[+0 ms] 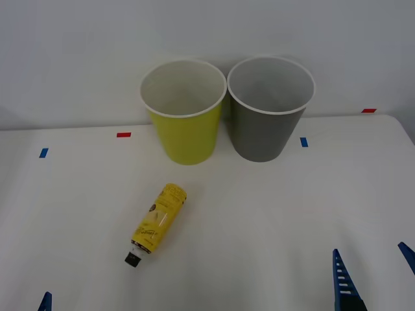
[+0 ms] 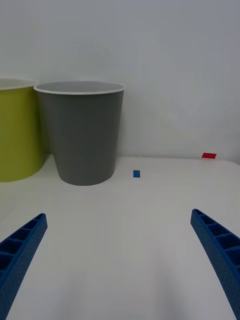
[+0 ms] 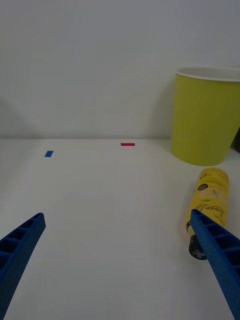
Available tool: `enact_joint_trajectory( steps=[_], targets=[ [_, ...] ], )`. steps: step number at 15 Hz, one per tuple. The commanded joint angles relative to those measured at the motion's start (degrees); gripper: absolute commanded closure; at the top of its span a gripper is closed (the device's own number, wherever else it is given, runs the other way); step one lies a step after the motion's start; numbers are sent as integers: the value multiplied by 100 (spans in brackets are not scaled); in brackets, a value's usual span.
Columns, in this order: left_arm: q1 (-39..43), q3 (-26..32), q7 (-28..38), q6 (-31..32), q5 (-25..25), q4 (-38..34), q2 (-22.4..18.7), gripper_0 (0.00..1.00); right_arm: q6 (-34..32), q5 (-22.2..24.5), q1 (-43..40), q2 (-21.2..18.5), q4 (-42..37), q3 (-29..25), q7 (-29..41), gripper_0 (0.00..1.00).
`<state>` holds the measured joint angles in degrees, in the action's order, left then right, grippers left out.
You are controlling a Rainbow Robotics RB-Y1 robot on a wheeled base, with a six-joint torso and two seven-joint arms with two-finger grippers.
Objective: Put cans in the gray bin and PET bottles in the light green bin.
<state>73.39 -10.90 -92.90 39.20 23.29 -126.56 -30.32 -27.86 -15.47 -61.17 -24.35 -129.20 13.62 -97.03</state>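
PET bottle lies flat mid-tabletop, toward the near-left corner, its cap nearest; left tool, fingers spread, should straddle its yellow body crosswise, then carry it to the light green bin.

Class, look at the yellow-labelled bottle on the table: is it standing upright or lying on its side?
On its side. The PET bottle lies flat on the white table, black cap toward the robot, outside both bins.
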Motion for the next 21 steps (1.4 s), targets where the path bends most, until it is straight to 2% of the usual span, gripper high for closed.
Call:
enact_joint_trajectory(
  steps=[1, 21],
  targets=[
    [0, 0, 0, 0, 0, 0, 0, 0, 0, 0, 0, 0, 0, 0, 0, 0],
    [0, 0, 0, 0, 0, 0, 0, 0, 0, 0, 0, 0, 0, 0, 0, 0]
  ],
)
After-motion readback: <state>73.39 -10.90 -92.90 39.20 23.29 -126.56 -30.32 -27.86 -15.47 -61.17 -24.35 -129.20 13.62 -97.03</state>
